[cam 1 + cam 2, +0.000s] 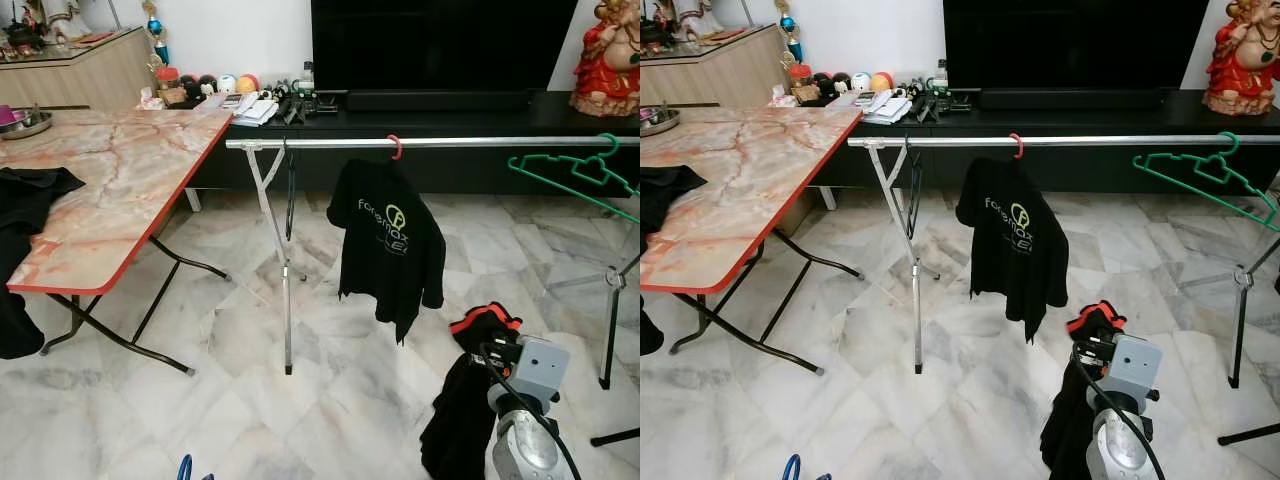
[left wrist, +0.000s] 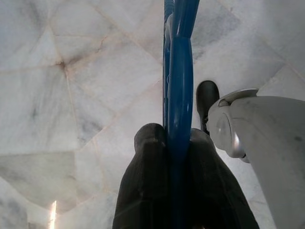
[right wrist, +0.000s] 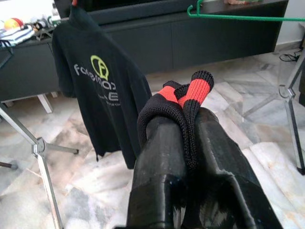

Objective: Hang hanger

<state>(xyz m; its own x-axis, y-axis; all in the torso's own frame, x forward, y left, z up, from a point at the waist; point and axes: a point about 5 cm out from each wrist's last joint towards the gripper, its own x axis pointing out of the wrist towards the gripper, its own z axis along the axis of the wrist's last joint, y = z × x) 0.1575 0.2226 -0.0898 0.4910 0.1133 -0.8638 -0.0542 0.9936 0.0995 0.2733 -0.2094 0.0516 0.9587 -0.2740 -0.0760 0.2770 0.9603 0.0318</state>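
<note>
In the left eye view, a metal rail is seen running across the room before a dark TV console, with a black T-shirt hung from it on a red hanger near the middle and an empty green hanger hooked on toward 3 o'clock. A marble-topped folding table is placed at 9 o'clock, with black cloth draped over its near edge. At 5 o'clock the right arm is raised, and a black garment with red trim is hung from its end; at 7 o'clock, at the very bottom edge, a tip of the blue hanger is glimpsed. The same layout is given in the right eye view, slightly shifted. In the left wrist view, what the head views barely show is made plain: the left gripper is clamped on the blue hanger, which is held upright over the marble floor. In the right wrist view, the right gripper is seen pinched on the knitted red-and-black cuff of the garment, with the printed T-shirt at 10 o'clock and the green hanger at 1 o'clock beyond.
</note>
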